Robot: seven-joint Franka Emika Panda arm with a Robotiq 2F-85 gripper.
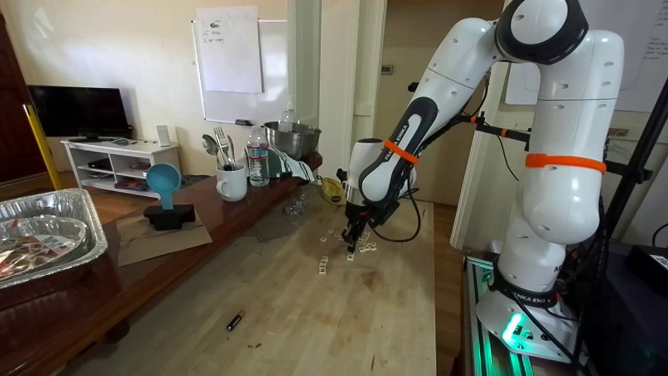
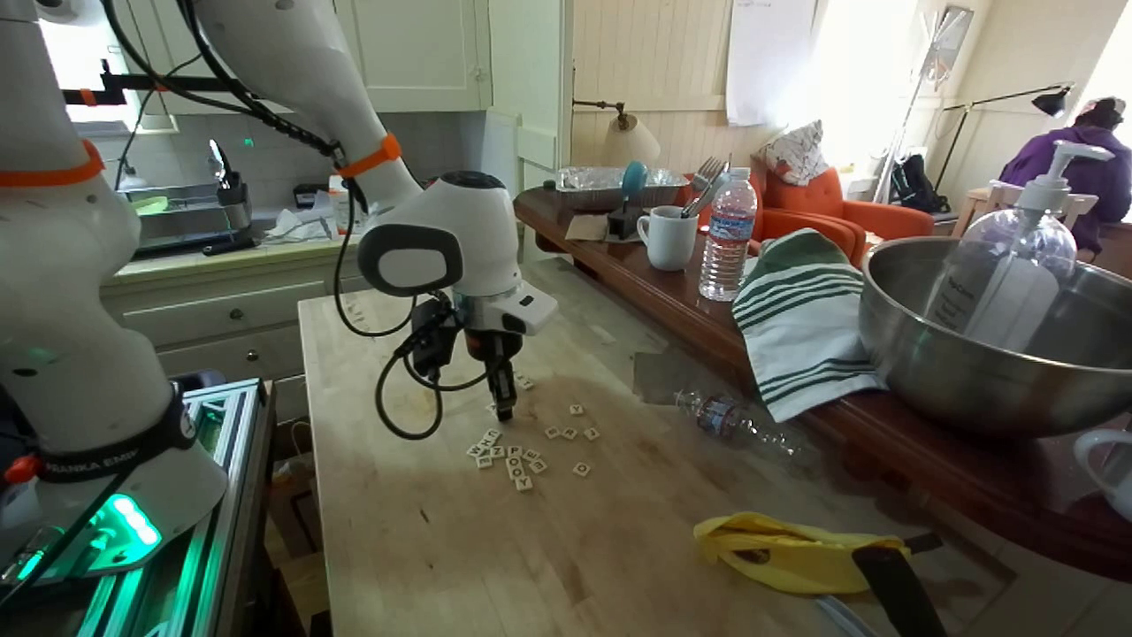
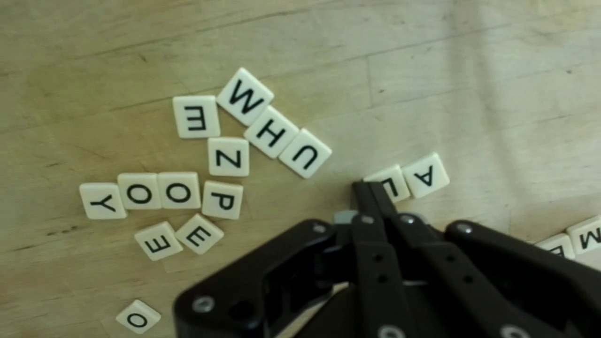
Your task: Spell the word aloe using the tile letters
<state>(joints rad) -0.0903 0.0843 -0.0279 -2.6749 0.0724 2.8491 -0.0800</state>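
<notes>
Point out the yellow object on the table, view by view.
In an exterior view, the yellow object sits mid-picture, beyond the tile letters.
In an exterior view, the yellow object is lower right, nearer than the tile letters.
Wrist view: not in it.
Shared landmark: tile letters, in all three.

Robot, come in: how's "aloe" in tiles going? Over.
Black two-fingered claw shut. Pale square A tile beside partly hidden pale square tile, apparently L. Pale square O tile apart. Pale square U tile nearby, might get bumped.

tile (image 3: 395,177) partly hidden behind end effector (image 3: 369,184), rightmost tile (image 3: 587,234) cut off in wrist view
</notes>
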